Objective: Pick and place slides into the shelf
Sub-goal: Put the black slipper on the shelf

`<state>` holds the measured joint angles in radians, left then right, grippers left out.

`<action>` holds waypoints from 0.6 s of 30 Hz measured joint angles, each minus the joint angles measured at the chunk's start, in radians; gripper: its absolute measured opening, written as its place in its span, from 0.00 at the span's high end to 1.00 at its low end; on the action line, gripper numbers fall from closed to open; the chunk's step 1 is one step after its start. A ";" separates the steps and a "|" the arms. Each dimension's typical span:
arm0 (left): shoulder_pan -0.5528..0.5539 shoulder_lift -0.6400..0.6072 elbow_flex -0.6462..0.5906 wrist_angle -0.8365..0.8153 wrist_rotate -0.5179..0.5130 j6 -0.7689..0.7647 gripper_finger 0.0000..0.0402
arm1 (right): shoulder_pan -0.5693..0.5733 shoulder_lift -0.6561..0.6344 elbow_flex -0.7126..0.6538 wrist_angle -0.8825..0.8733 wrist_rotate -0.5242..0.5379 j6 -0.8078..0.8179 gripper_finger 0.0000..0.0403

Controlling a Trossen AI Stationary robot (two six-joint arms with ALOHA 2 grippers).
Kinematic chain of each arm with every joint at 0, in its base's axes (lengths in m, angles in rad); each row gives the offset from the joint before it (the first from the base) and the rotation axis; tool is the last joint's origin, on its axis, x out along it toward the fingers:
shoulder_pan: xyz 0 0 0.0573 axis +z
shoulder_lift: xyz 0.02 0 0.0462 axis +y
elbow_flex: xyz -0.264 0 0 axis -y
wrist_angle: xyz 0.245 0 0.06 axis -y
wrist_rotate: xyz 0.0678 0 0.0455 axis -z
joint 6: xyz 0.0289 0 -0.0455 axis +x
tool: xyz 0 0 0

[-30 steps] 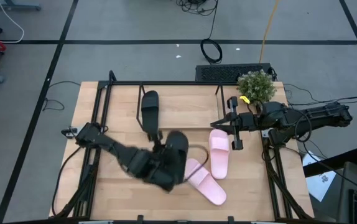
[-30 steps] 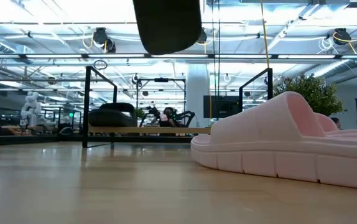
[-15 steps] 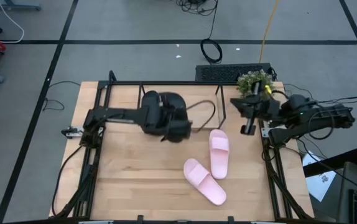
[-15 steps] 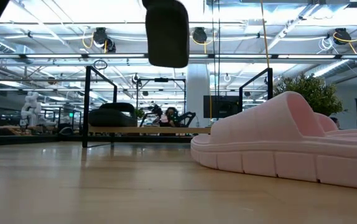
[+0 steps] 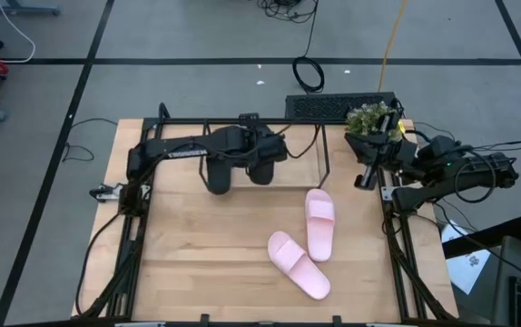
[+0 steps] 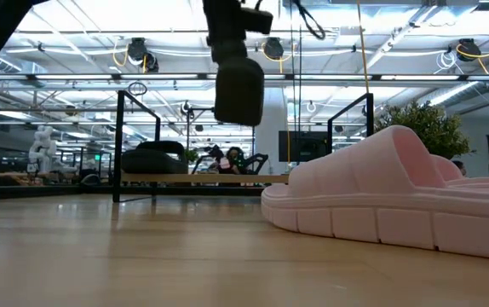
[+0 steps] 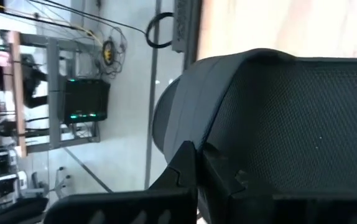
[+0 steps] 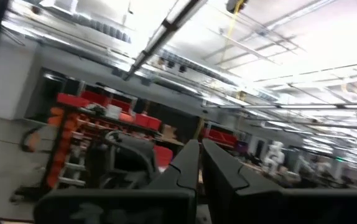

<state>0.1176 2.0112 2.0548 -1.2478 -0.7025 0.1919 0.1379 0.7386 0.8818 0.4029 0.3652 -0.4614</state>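
Over the shelf (image 5: 319, 145) at the far side of the table, a black slide (image 5: 262, 156) hangs in the air, clamped in the left gripper (image 5: 253, 145). Its mate (image 5: 218, 170) already lies in the shelf just beside it. Both pink slides (image 5: 320, 222) rest on the table nearer the front, touching. Off at the right edge, the right gripper (image 5: 366, 173) waits pinched closed on nothing, beside a small plant (image 5: 369, 120).

- The right gripper (image 8: 199, 163) is seen with its two dark fingers (image 8: 185, 168) pressed together.
- Red racks (image 8: 97, 118) and bright ceiling lights (image 8: 315, 37) are seen far behind.
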 joint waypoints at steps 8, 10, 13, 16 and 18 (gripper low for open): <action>0.064 -0.139 -0.282 0.278 0.081 0.080 1.00 | 0.000 0.000 0.000 -0.009 0.059 -0.030 0.98; 0.075 -0.203 -0.389 0.366 0.104 0.093 1.00 | -0.001 0.004 0.000 -0.013 0.084 -0.034 0.98; 0.080 -0.305 -0.529 0.532 0.127 0.156 1.00 | -0.001 0.011 0.001 -0.009 0.104 -0.044 0.98; 0.081 -0.362 -0.629 0.662 0.126 0.210 1.00 | -0.001 0.017 0.001 -0.011 0.110 -0.048 0.98; 0.089 -0.372 -0.673 0.675 0.130 0.210 1.00 | -0.002 0.023 0.001 -0.011 0.116 -0.049 0.98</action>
<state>0.2070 1.6394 1.3819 -0.5725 -0.5727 0.4014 0.1364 0.7619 0.8829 0.3923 0.4809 -0.5108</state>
